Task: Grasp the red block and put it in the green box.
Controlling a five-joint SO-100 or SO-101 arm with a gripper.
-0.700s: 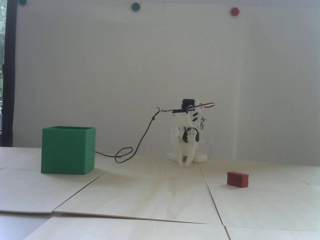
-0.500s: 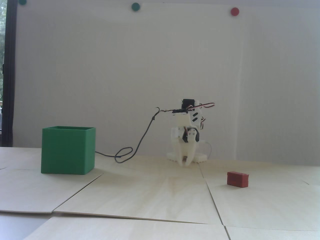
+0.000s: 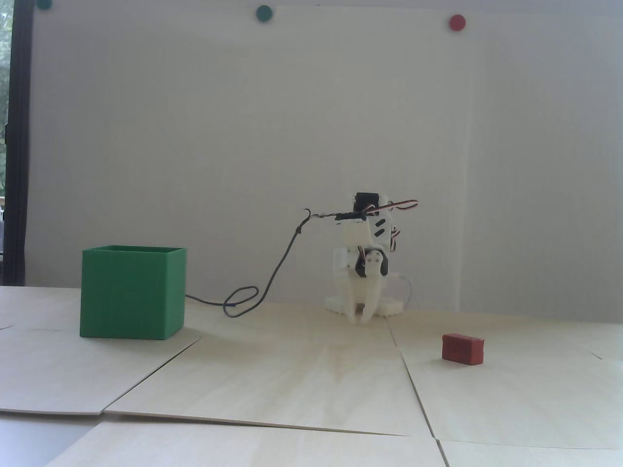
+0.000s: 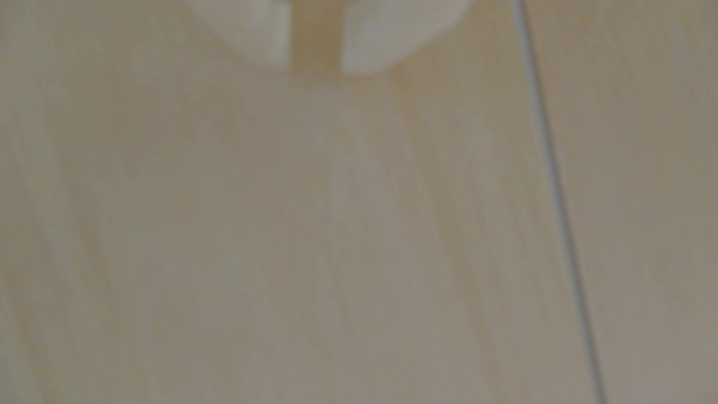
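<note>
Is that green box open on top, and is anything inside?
Open: the green box shows a thin rim and no lid. Its contents cannot be seen from the fixed view; the red block lies outside it.

You're looking at a makeshift test bench, hobby or lab type, not a kitchen or shop. Evidence in the fixed view: pale plywood sheets laid edge to edge as a work surface, seams showing across the lower half of the frame. Plain white board fills the background, with round coloured magnets along the top edge, green at upper centre, red at upper right. Small white printed arm at centre, loose dark cable trailing left. Dark window frame at far left, foliage beyond. Wrist view: blurred pale wood grain, a dark seam at right, white gripper tips at the top edge.
</note>
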